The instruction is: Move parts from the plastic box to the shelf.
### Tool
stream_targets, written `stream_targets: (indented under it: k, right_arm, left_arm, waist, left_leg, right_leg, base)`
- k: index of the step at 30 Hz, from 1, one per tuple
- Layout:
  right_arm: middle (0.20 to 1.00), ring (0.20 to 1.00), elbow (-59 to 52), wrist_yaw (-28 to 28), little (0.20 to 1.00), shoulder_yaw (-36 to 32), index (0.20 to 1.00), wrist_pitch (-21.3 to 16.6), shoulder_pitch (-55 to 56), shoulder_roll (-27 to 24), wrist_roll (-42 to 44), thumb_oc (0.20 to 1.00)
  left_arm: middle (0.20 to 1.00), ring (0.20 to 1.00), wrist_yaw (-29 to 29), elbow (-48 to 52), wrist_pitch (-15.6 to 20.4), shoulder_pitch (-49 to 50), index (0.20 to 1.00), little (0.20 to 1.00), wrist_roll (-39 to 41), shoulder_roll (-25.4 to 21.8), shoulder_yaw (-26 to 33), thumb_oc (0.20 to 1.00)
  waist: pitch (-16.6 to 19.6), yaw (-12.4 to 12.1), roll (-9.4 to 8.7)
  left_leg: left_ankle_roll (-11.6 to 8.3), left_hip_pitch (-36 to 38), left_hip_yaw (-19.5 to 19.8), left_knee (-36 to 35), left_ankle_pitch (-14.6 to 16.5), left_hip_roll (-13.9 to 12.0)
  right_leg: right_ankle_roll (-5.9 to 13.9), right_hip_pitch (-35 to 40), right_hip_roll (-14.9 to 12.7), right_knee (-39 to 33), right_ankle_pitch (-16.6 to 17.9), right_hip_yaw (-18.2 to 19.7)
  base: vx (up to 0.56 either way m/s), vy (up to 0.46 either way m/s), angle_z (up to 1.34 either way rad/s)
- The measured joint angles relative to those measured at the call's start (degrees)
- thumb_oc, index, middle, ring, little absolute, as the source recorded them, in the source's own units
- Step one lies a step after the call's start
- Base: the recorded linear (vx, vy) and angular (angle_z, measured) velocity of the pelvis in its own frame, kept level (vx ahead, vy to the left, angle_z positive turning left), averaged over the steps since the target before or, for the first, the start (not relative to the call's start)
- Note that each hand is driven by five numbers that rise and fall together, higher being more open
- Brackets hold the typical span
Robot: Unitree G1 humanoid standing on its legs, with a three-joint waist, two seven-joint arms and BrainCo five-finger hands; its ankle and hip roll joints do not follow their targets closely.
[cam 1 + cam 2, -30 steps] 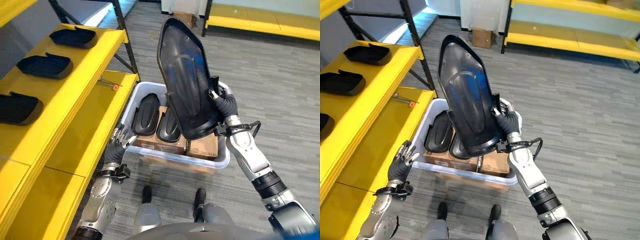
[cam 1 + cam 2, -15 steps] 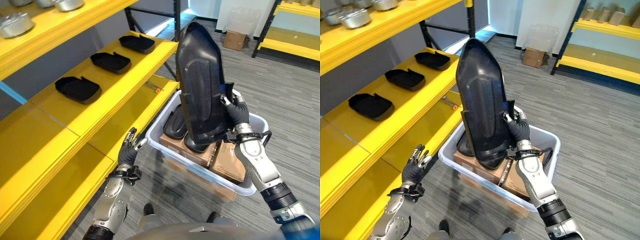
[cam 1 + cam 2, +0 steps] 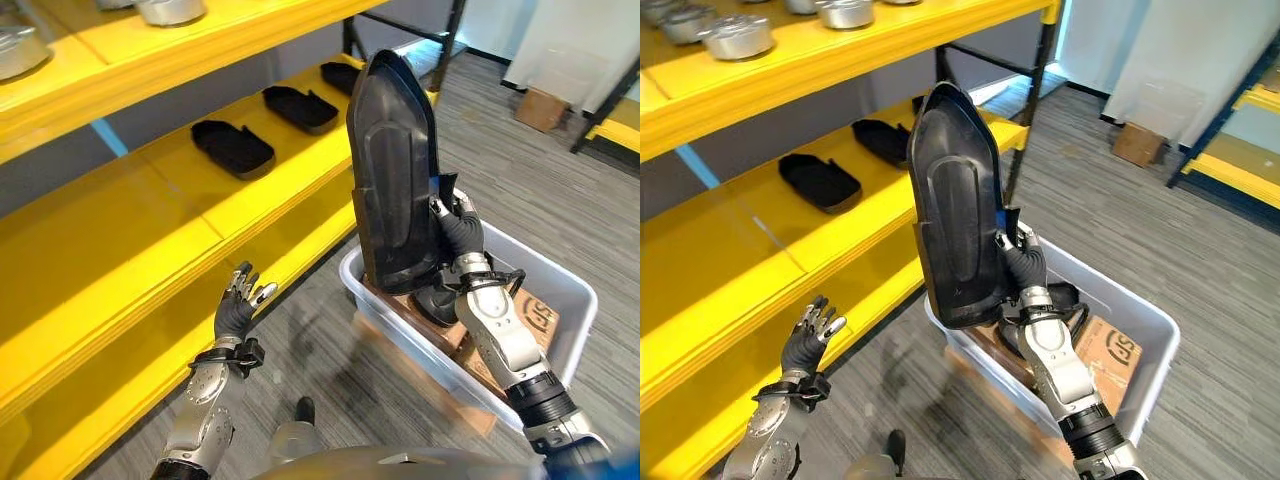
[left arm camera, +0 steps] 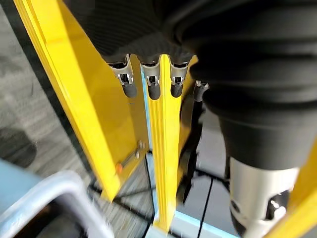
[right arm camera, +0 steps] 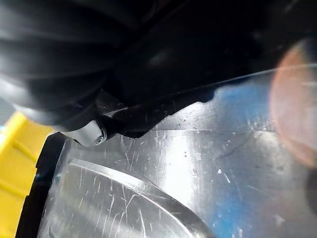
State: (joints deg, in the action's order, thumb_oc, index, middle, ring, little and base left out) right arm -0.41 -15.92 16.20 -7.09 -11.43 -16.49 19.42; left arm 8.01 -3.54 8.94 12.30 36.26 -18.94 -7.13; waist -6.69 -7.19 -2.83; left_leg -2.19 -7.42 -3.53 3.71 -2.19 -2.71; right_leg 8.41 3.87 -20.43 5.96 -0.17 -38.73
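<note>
1. The right eye view shows round silver metal parts (image 3: pixel 738 37) on the top yellow shelf (image 3: pixel 890 30). I can count 3 clearly, and more are cut off at the picture's edge.
2. The left eye view shows brown cardboard boxes (image 3: pixel 520 320) in the clear plastic box (image 3: pixel 570 290). A smaller black part (image 3: pixel 437 300) lies in there too.
3. The left wrist view shows a small orange-tipped thing (image 4: pixel 119 168) lying on a yellow shelf edge. It is too small to name.
4. The right wrist view shows the big part's shiny scratched black surface (image 5: pixel 173 163) from very close, with a bit of yellow shelf at one corner.
5. The right hand (image 3: pixel 455 222) is lifted up above the plastic box. Its fingers are curled around the edge of the big black plastic part (image 3: pixel 395 170), and it holds the part.
6. The big part stands almost upright, with its pointed end at the top. It is up in the air over the near end of the plastic box, just beside the middle shelf (image 3: pixel 150 230).
7. The left hand (image 3: pixel 238 300) is raised low by the bottom shelf. Its fingers are spread and point up. It holds nothing.
8. 3 black tray-like parts (image 3: pixel 232 148) lie in a row on the middle shelf in the left eye view. They are apart from each other.
9. There is 1 plastic box on the grey floor (image 3: pixel 1160 230).
</note>
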Motion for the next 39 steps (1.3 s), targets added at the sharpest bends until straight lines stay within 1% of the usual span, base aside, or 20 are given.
stream_targets:
  k: [3, 4, 5, 6, 7, 8, 9, 10, 12, 13, 14, 15, 16, 18, 20, 21, 24, 35, 38, 39]
  right_arm:
    - [0.200, 0.200, 0.13, 0.12, 0.200, 0.11, 0.200, 0.15, 0.04, 1.46, 0.02, 0.200]
    - [0.200, 0.200, 0.14, 0.18, 0.200, 0.09, 0.200, 0.20, 0.03, 1.90, 0.02, 0.200]
    - [0.200, 0.200, 0.15, 0.17, 0.200, -0.09, 0.200, 0.33, 0.52, 1.80, 0.02, 0.200]
    - [0.200, 0.200, 0.15, 0.18, 0.200, -0.20, 0.200, 0.47, 0.84, 1.80, 0.06, 0.200]
    - [0.200, 0.200, 0.00, 0.33, 0.200, -0.24, 0.200, 0.46, 0.91, 1.39, 0.06, 0.200]
    - [0.200, 0.200, -0.03, 0.39, 0.200, -0.27, 0.200, 0.48, 1.17, 1.24, 0.09, 0.200]
    - [0.200, 0.200, -0.03, 0.76, 0.200, -0.21, 0.200, 0.47, 1.12, 0.87, 0.13, 0.200]
    - [0.200, 0.200, -0.05, 1.60, 0.200, -0.23, 0.200, 0.44, 1.16, 0.59, 0.14, 0.200]
    - [0.200, 0.200, -0.03, 2.33, 0.200, -0.15, 0.200, 0.44, 2.21, 0.57, 0.68, 0.200]
    - [0.200, 0.200, -0.03, 2.44, 0.200, -0.09, 0.200, 0.44, 2.33, 0.58, 0.72, 0.200]
    - [0.200, 0.200, -0.03, 2.81, 0.200, -0.01, 0.200, 0.43, 2.24, 0.37, 0.98, 0.200]
    - [0.200, 0.200, -0.07, 2.92, 0.200, -0.02, 0.200, 0.37, 2.32, 0.16, 1.38, 0.200]
    - [0.200, 0.200, -0.05, 2.88, 0.200, -0.04, 0.200, 0.38, 2.52, -0.06, 1.93, 0.200]
    - [0.200, 0.200, 0.29, 2.82, 0.200, -0.20, 0.200, 0.33, 2.56, -0.15, 2.18, 0.200]
    - [0.200, 0.200, 0.49, 2.81, 0.200, -0.82, 0.200, 0.37, 3.29, -0.63, 2.40, 0.200]
    - [0.200, 0.200, 0.50, 2.89, 0.200, -1.64, 0.200, 0.42, 3.91, -1.14, 2.41, 0.200]
    - [0.200, 0.200, 0.15, 3.06, 0.200, -2.40, 0.200, 0.38, 5.06, -3.44, 2.41, 0.200]
    - [0.200, 0.200, 0.03, 3.08, 0.200, -4.30, 0.200, 0.52, 7.73, -4.38, 4.09, 0.200]
    - [0.200, 0.200, 0.03, 3.24, 0.200, -4.28, 0.200, 0.51, 8.05, -4.39, 4.10, 0.200]
    - [0.200, 0.200, 0.10, 3.22, 0.200, -4.28, 0.200, 0.51, 8.03, -4.39, 4.12, 0.200]
  left_arm:
    - [1.000, 1.000, 0.02, 0.02, 0.01, 0.02, 1.000, 1.000, -0.54, -0.51, 0.59, 1.000]
    - [1.000, 1.000, 0.00, -0.02, -0.01, -0.07, 1.000, 1.000, -1.61, -0.81, 0.75, 1.000]
    - [1.000, 1.000, 0.00, -0.07, -0.01, -0.12, 1.000, 1.000, -2.08, -1.14, 0.76, 1.000]
    - [1.000, 1.000, 0.00, -0.05, 0.02, -0.28, 1.000, 1.000, -2.13, -1.57, 0.79, 1.000]
    - [1.000, 1.000, -0.01, -0.10, -0.03, -0.88, 1.000, 1.000, -2.20, -2.08, 0.75, 1.000]
    - [1.000, 1.000, -0.01, 0.00, 0.04, -1.37, 1.000, 1.000, -2.29, -2.81, 0.72, 1.000]
    - [1.000, 1.000, 0.05, -0.03, 0.23, -2.38, 1.000, 1.000, -2.45, -3.86, 0.78, 1.000]
    - [1.000, 1.000, 0.24, -0.09, 0.24, -3.44, 1.000, 1.000, -2.70, -4.51, 0.72, 1.000]
    - [1.000, 1.000, 0.46, -0.04, 0.20, -4.19, 1.000, 1.000, -3.86, -4.98, 0.30, 1.000]
    - [1.000, 1.000, 0.59, -0.01, 0.21, -4.03, 1.000, 1.000, -3.93, -4.95, 0.20, 1.000]
    - [1.000, 1.000, 0.67, -0.09, 0.10, -3.71, 1.000, 1.000, -4.29, -4.35, -0.13, 1.000]
    - [1.000, 1.000, 0.68, 0.02, 0.09, -3.52, 1.000, 1.000, -4.35, -4.15, -0.15, 1.000]
    - [1.000, 1.000, 0.57, 0.00, 0.05, -3.32, 1.000, 1.000, -4.40, -4.21, -1.17, 1.000]
    - [1.000, 1.000, 0.51, 0.06, -0.04, -2.69, 1.000, 1.000, -4.45, -4.08, -2.29, 1.000]
    - [1.000, 1.000, -0.40, 0.02, -0.32, -3.24, 1.000, 1.000, -4.46, -3.86, -3.01, 1.000]
    - [1.000, 1.000, -1.06, 0.06, -0.47, -3.73, 1.000, 1.000, -4.52, -3.53, -3.24, 1.000]
    - [1.000, 1.000, -1.56, 0.36, -0.47, -2.54, 1.000, 1.000, -4.49, -2.03, -2.88, 1.000]
    - [1.000, 1.000, -1.43, 0.62, -0.88, -2.51, 1.000, 1.000, -4.39, -0.49, -2.89, 1.000]
    - [1.000, 1.000, -1.43, 0.64, -0.91, -2.03, 1.000, 1.000, -4.36, -0.04, -2.60, 1.000]
    - [1.000, 1.000, -1.43, 0.53, -0.91, -1.64, 1.000, 1.000, -4.30, 0.54, -2.46, 1.000]
  waist:
    - [-0.51, -0.40, -0.52]
    - [-0.91, -0.52, -0.50]
    - [-1.37, 0.30, 0.13]
    - [-1.51, 0.99, 0.16]
    - [-2.20, 2.31, 1.24]
    - [-2.32, 3.16, 1.53]
    - [-2.38, 3.09, 1.59]
    - [-2.87, 4.18, 2.16]
    - [-2.83, 4.81, 1.78]
    - [-2.73, 4.77, 1.55]
    - [-3.10, 4.87, 2.00]
    - [-3.24, 5.42, 2.30]
    - [-3.46, 6.53, 1.85]
    - [-3.68, 7.54, 1.26]
    - [-3.93, 9.22, 1.10]
    - [-4.65, 9.71, 0.62]
    - [-4.00, 9.72, 1.49]
    - [-2.56, 9.62, 1.86]
    - [-2.35, 9.62, 1.87]
    - [-2.38, 9.43, 1.85]
  left_leg:
    - [0.96, -2.85, 1.72, 3.90, 1.84, 1.99]
    - [2.13, -4.38, 2.21, 6.50, 3.48, 2.73]
    - [2.47, -4.81, 3.94, 7.65, 4.77, 3.44]
    - [3.52, -4.33, 4.70, 7.45, 4.24, 4.05]
    - [4.29, -4.10, 7.90, 6.94, 3.33, 4.58]
    - [5.14, -3.92, 9.85, 6.12, 2.63, 4.71]
    - [5.64, -3.62, 11.67, 4.23, 1.35, 5.00]
    - [5.63, -3.76, 14.32, 3.67, 0.39, 4.76]
    - [6.59, -2.88, 15.82, 1.01, -1.06, 5.24]
    - [6.62, -2.52, 16.02, 0.68, -1.16, 5.36]
    - [6.93, -2.51, 16.91, 0.66, -0.92, 5.38]
    - [6.92, -2.44, 17.05, 0.33, -0.94, 5.27]
    - [6.46, -1.85, 16.77, -0.19, -1.41, 5.94]
    - [5.43, -1.53, 18.55, -1.13, -0.76, 6.59]
    - [5.02, -0.06, 20.40, -3.49, -0.23, 6.43]
    - [5.15, 0.58, 19.64, -1.50, 0.77, 6.39]
    - [3.23, 3.94, 18.08, 0.15, 2.83, 5.40]
    - [1.81, 8.55, 22.61, -3.66, 2.06, 5.02]
    - [1.60, 8.38, 22.47, -2.97, 2.11, 5.55]
    - [0.64, 7.00, 21.73, -0.10, 2.46, 6.21]
  right_leg:
    - [0.03, 0.68, -1.59, 0.47, 0.10, -0.53]
    - [-0.05, 0.81, -2.58, 2.05, 0.27, -0.50]
    - [-0.96, 0.68, -3.59, 5.46, 0.77, 2.22]
    - [-2.23, -0.06, -4.21, 7.86, 1.61, 4.90]
    - [-3.77, -2.65, -4.08, 13.20, 0.90, 12.58]
    - [-2.81, -3.68, -2.50, 13.98, -1.50, 18.42]
    - [-0.89, -5.78, 1.41, 12.83, -4.66, 25.78]
    - [-1.80, -7.16, 7.40, 12.81, -7.75, 33.30]
    - [-3.10, -11.02, 14.19, 12.97, -9.65, 35.57]
    - [-3.35, -12.21, 15.78, 12.59, -9.59, 35.80]
    - [-3.40, -15.94, 20.03, 12.16, -9.34, 38.27]
    - [-2.95, -16.65, 21.68, 10.35, -8.93, 39.48]
    - [-4.22, -17.73, 22.12, 6.73, -6.27, 38.93]
    - [-4.33, -16.97, 22.01, 4.02, -1.43, 39.22]
    - [-5.00, -14.89, 22.91, 1.17, -0.96, 39.54]
    - [-6.08, -13.15, 22.52, 0.80, -0.33, 38.38]
    - [-8.75, -9.71, 23.22, 0.69, -1.90, 36.66]
    - [-9.67, -2.60, 22.95, -4.13, -2.21, 33.00]
    - [-9.78, -2.29, 22.99, -4.30, -2.64, 33.07]
    - [-10.01, -2.35, 22.70, -3.99, -2.79, 33.08]
  base:
    - [0.09, 0.290, 0.47]
    - [0.07, 0.216, 0.64]
    - [0.07, 0.212, 0.72]
    - [0.06, 0.175, 0.97]
    - [0.10, 0.085, 1.00]
    - [0.14, 0.122, 1.06]
    - [0.15, 0.110, 1.07]
    - [0.13, 0.091, 0.99]
    - [0.15, 0.052, 0.83]
    - [0.13, 0.015, 0.39]
    - [0.14, 0.007, 0.20]
    - [0.11, 0.010, 0.45]
    - [0.16, 0.009, 0.46]
    - [0.21, -0.019, 0.47]
    - [0.16, -0.048, 0.81]
    - [0.21, -0.072, 0.74]
    - [0.21, -0.073, 0.24]
    - [0.13, -0.077, 0.24]
    - [0.02, -0.009, 0.06]
    - [-0.10, 0.026, 0.12]
